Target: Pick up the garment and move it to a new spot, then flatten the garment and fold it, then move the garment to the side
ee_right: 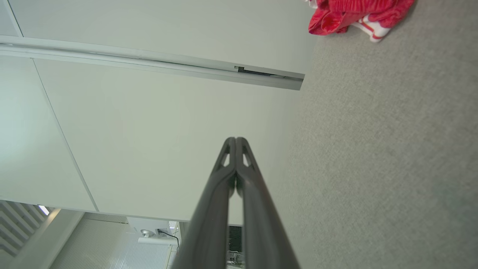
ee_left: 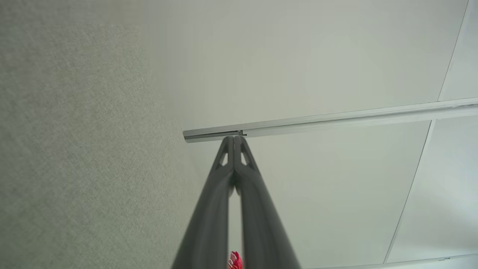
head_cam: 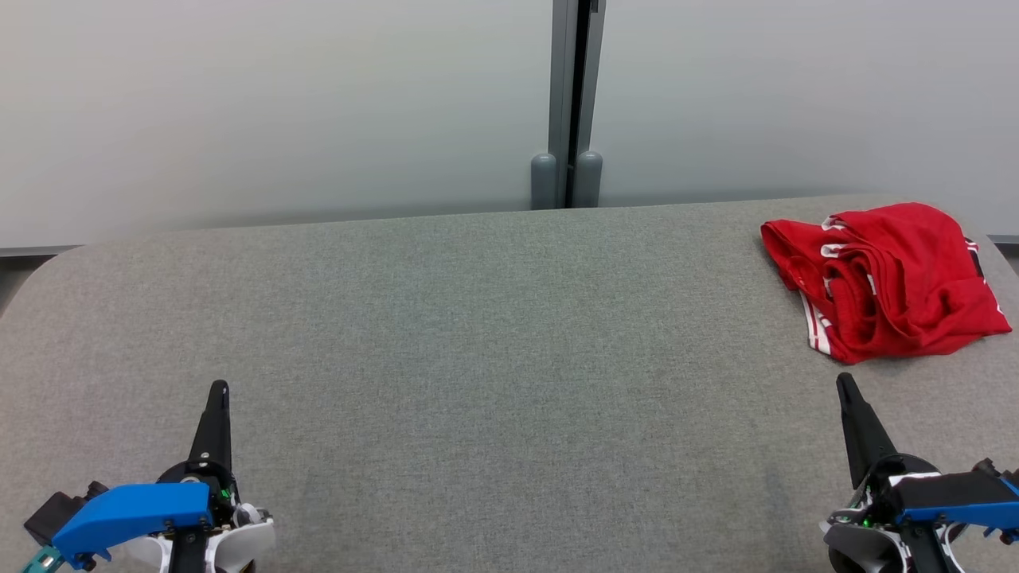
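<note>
I see the red garment (head_cam: pixel 888 278) bunched at the far right corner of the bench (head_cam: pixel 478 358): either awaiting pickup, or loosely folded and set aside. Left tool (head_cam: pixel 218 391) and right tool (head_cam: pixel 845 386) are both pressed together, empty.

Worktop (head_cam: pixel 478 358): open grey surface across left, centre and near edge.
Obstacle: crumpled red garment (head_cam: pixel 888 278), far right corner.
Far boundary: pale wall panels (head_cam: pixel 279 103).

You are in an office-like test room: grey fabric tabletop (head_cam: pixel 478 318) set against pale frosted wall panels (head_cam: pixel 279 103) joined by a grey metal post (head_cam: pixel 575 103).
</note>
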